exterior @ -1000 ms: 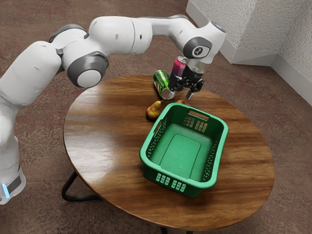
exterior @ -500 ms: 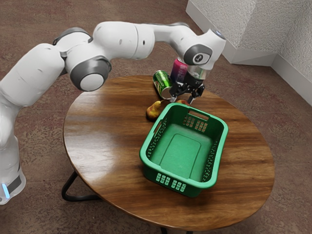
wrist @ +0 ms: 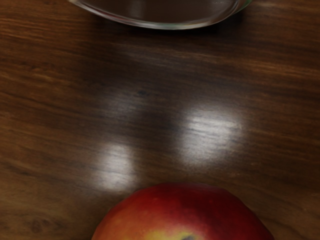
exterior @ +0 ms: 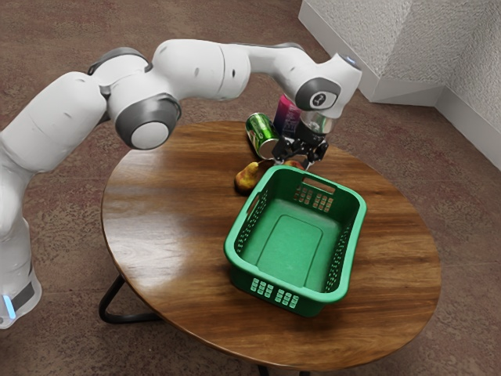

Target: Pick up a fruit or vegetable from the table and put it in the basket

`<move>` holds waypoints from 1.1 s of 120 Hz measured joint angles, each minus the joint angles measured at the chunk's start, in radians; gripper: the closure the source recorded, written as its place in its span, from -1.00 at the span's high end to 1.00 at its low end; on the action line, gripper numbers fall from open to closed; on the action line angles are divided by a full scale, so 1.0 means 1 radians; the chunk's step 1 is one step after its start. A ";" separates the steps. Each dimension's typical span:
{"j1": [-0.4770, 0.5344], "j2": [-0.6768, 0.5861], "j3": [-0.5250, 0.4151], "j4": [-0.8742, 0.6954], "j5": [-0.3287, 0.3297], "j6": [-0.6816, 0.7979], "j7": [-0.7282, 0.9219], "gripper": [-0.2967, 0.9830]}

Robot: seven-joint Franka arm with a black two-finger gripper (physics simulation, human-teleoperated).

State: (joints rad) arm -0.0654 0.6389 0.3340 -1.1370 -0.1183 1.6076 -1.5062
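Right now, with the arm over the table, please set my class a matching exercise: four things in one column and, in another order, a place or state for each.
Things
1. Green plastic basket
2. Green metal drink can
3. Pink and purple drink can
4. Round red and yellow fruit

Places and states
A. Standing upright, partly behind the gripper in the exterior view
B. On the table, just under the black two-finger gripper
C. Lying on its side
D. Open at the top, with small holes through its walls

Right pairs: 1-D, 2-C, 3-A, 4-B
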 joint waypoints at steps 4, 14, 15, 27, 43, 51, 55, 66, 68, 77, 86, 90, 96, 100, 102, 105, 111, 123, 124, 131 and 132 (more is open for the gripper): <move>0.000 0.000 0.000 0.000 0.000 0.000 0.000 0.49; 0.000 0.000 0.000 0.000 -0.001 0.001 0.000 0.36; 0.000 0.000 0.000 0.000 -0.001 0.001 0.000 0.35; 0.000 0.000 0.000 -0.001 0.000 0.000 0.001 0.20; 0.000 0.011 0.001 -0.001 -0.001 0.000 0.002 0.15; 0.000 0.012 0.000 -0.001 -0.001 -0.001 0.002 0.11; 0.000 0.012 0.000 -0.001 -0.001 -0.001 0.003 0.11; -0.001 0.010 0.000 0.000 0.002 -0.003 0.004 0.08; -0.001 0.008 0.000 0.000 0.002 -0.004 0.004 0.08; -0.002 0.001 0.001 0.002 0.005 -0.008 0.004 0.06; -0.002 -0.012 0.002 0.007 0.007 -0.014 0.005 0.06; -0.002 -0.022 0.002 0.009 0.008 -0.017 0.005 0.06; -0.002 -0.040 0.003 0.010 0.009 -0.021 0.005 0.06; -0.002 -0.054 0.004 0.011 0.010 -0.024 0.006 0.06; -0.002 -0.061 0.004 0.011 0.010 -0.026 0.006 0.06; -0.002 -0.070 0.004 0.011 0.012 -0.028 0.006 0.07; -0.002 -0.091 0.005 0.012 0.018 -0.032 0.007 0.07; -0.002 -0.139 0.020 0.012 0.037 -0.044 0.008 0.07; -0.002 -0.143 0.021 0.012 0.038 -0.045 0.008 0.07; -0.003 -0.173 0.023 0.013 0.045 -0.053 0.009 0.08; -0.003 -0.177 0.023 0.013 0.045 -0.054 0.009 0.08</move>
State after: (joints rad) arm -0.0688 0.4615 0.3567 -1.1238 -0.0730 1.5538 -1.4973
